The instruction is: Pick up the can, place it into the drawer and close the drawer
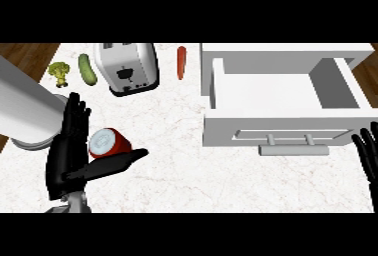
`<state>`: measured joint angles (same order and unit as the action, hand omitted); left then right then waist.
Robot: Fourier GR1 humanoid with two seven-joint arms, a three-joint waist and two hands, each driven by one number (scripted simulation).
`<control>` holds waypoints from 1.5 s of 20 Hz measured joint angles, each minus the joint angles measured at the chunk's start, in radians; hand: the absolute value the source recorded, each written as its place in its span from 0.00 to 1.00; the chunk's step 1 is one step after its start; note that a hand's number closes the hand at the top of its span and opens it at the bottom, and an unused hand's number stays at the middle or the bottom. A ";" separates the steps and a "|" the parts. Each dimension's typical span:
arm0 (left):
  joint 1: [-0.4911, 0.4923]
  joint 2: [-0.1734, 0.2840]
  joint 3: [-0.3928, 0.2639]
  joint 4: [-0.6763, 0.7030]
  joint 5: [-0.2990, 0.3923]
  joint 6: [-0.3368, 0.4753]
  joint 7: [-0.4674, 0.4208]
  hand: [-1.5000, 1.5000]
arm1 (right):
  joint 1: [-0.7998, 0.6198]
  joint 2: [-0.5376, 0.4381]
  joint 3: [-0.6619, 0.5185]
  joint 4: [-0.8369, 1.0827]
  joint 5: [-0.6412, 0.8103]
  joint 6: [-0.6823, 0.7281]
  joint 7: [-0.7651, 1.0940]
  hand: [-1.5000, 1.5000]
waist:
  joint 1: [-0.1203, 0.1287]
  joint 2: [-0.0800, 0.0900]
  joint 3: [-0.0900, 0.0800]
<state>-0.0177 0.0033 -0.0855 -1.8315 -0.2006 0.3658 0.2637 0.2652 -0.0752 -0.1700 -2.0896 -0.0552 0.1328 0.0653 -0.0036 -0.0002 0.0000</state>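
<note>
A red can (109, 143) with a pale top lies on the marble counter at the left. My left hand (68, 150) stands right beside it, fingers straight up along the can's left side and thumb stretched under it to the right; it is open and touches or nearly touches the can. The white drawer (221, 80) is pulled open at the right, its inside bare, with a grey handle (294, 147) on its front. At the right edge my right hand (367, 150) shows only as straight fingers, resting open just right of the drawer front.
A silver toaster (128, 67) stands at the back centre. A green cucumber (87, 69) and a broccoli piece (60, 73) lie left of it, a carrot (181, 62) right of it. A large grey cylinder (26, 112) stands at the far left beside my left hand.
</note>
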 measured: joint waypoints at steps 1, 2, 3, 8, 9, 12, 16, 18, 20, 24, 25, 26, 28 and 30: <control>0.005 -0.001 -0.023 0.015 0.001 0.027 -0.016 0.00 | 0.002 0.004 0.001 0.003 0.000 0.004 -0.006 0.00 | 0.000 0.000 0.000; 0.004 0.007 -0.005 0.031 0.021 0.016 -0.036 0.00 | -0.004 -0.004 -0.014 0.024 -0.006 0.014 -0.021 0.00 | 0.000 0.000 0.000; 0.009 0.006 0.004 0.052 0.031 0.013 -0.061 0.00 | 0.000 0.006 -0.007 0.022 0.001 0.012 -0.024 0.00 | 0.000 0.000 0.000; 0.027 0.011 0.037 0.098 0.049 0.005 -0.119 0.00 | 0.002 0.013 -0.027 0.023 -0.011 0.029 -0.029 0.00 | 0.001 0.000 0.000; 0.034 0.008 0.035 0.117 0.055 0.013 -0.143 0.00 | 0.013 0.021 -0.021 0.025 -0.003 0.032 -0.041 0.00 | 0.001 0.000 0.000; 0.019 0.016 0.075 0.184 0.086 -0.003 -0.192 0.00 | -0.005 0.011 -0.039 0.039 -0.012 0.045 -0.041 0.00 | 0.001 0.000 0.000; 0.034 0.016 0.092 0.221 0.099 -0.011 -0.240 0.00 | -0.034 0.012 -0.042 0.067 0.004 0.045 -0.041 0.00 | 0.002 0.000 0.000; 0.052 0.034 0.119 0.253 0.127 -0.041 -0.285 0.00 | -0.042 0.020 -0.036 0.072 0.016 0.038 -0.040 0.00 | 0.002 0.000 0.000; 0.077 0.023 0.114 0.262 0.124 -0.039 -0.310 0.00 | -0.039 0.027 -0.029 0.076 0.026 0.035 -0.051 0.00 | 0.003 0.000 0.000; 0.095 0.015 0.124 0.314 0.136 -0.049 -0.376 0.00 | -0.058 0.020 -0.043 0.074 0.015 0.039 -0.033 0.00 | 0.003 0.000 0.000; 0.100 0.015 0.129 0.324 0.137 -0.047 -0.390 0.00 | -0.051 0.021 -0.044 0.051 0.010 0.040 -0.016 0.00 | 0.002 0.000 0.000; 0.096 0.012 0.133 0.346 0.141 -0.047 -0.404 0.00 | -0.039 0.028 -0.038 0.052 0.018 0.043 -0.032 0.00 | 0.002 0.000 0.000; 0.098 0.022 0.149 0.374 0.158 -0.067 -0.431 0.00 | -0.044 0.021 -0.053 0.051 0.001 0.053 -0.024 0.00 | 0.002 0.000 0.000; 0.093 0.027 0.163 0.407 0.171 -0.079 -0.459 0.00 | -0.043 0.027 -0.053 0.062 0.009 0.055 -0.041 0.00 | 0.002 0.000 0.000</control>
<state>0.0749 0.0302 0.0779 -1.4248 -0.0300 0.2870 -0.1950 0.2220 -0.0479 -0.2230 -2.0275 -0.0457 0.1876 0.0242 -0.0017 -0.0005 -0.0002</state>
